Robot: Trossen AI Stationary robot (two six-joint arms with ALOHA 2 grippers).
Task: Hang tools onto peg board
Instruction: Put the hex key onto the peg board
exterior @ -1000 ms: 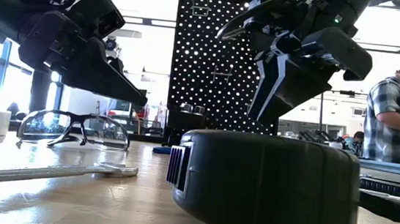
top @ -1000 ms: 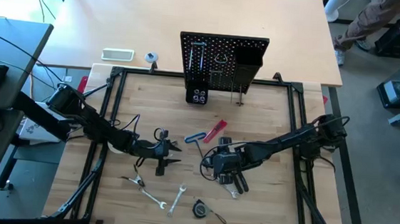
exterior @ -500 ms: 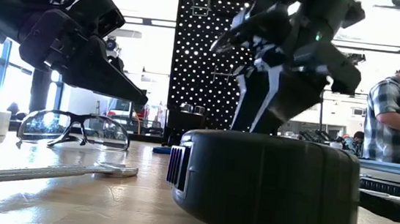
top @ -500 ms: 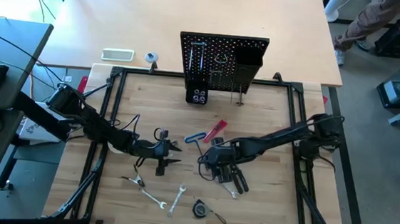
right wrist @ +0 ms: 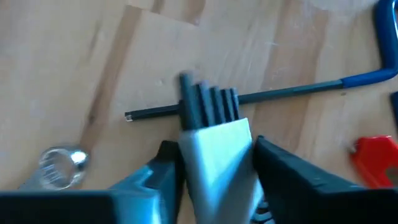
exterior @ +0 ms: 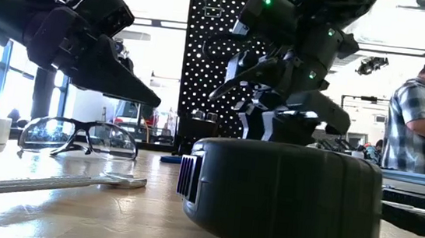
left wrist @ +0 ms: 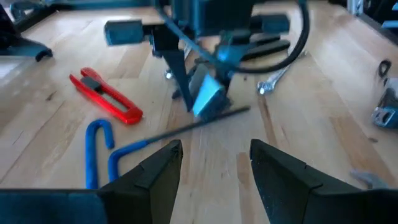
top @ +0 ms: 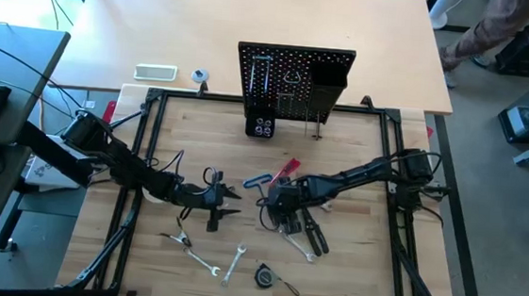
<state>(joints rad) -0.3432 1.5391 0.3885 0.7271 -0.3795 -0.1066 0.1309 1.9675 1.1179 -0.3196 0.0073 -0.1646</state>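
Your right gripper (right wrist: 214,158) is closing on a grey, ridged block-shaped object (right wrist: 214,134) directly above the blue-handled hex key (right wrist: 292,92), beside the red-handled tool (top: 284,172). Your left gripper (left wrist: 214,165) hovers part open and empty. On the wooden counter (top: 350,259): wrenches (top: 234,263), glasses (exterior: 78,137). The peg board (top: 293,79) stands at the far edge. A person (exterior: 424,116) stands behind. No legible writing
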